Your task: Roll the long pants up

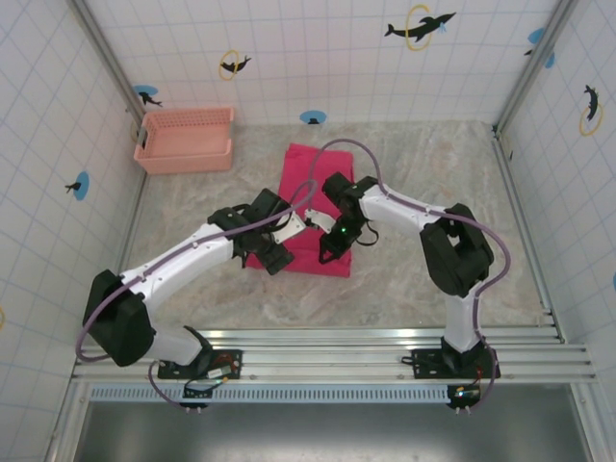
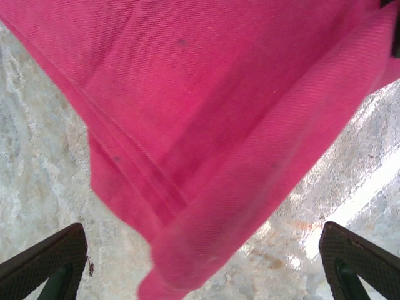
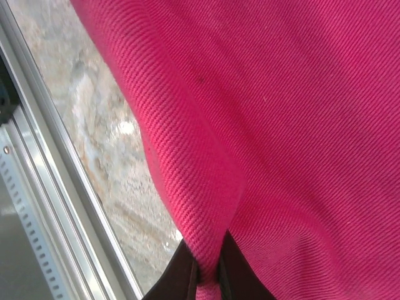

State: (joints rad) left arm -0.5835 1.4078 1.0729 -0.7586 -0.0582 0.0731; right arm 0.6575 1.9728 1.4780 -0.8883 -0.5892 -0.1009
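Top external view shows the long pants (image 1: 308, 178) lying near the middle of the table (image 1: 433, 164) as a narrow folded strip running away from the arm bases, with both arms bent in over its near end and the pink basket (image 1: 183, 144) well apart at the far left corner. At the right wrist, the right gripper (image 3: 208, 278) is clenched on a ridge of the magenta cloth, its two dark fingers pressed together with the fold pinched between them; the cloth rises out of the grip and drapes away, with the metal rail (image 3: 56, 206) beside it. That hold looks meant to raise the near hem so it can be turned over onto the rest of the strip to start the roll. At the left wrist, the left gripper (image 2: 201, 250) has its fingers spread wide and grasps nothing: the two pads sit at the lower corners, the layered near corner of the pants hangs between and beyond them, and bare marble shows underneath. It seems placed to take the other side of the hem so the first turn comes up even and not skewed; the roll itself looks not yet begun
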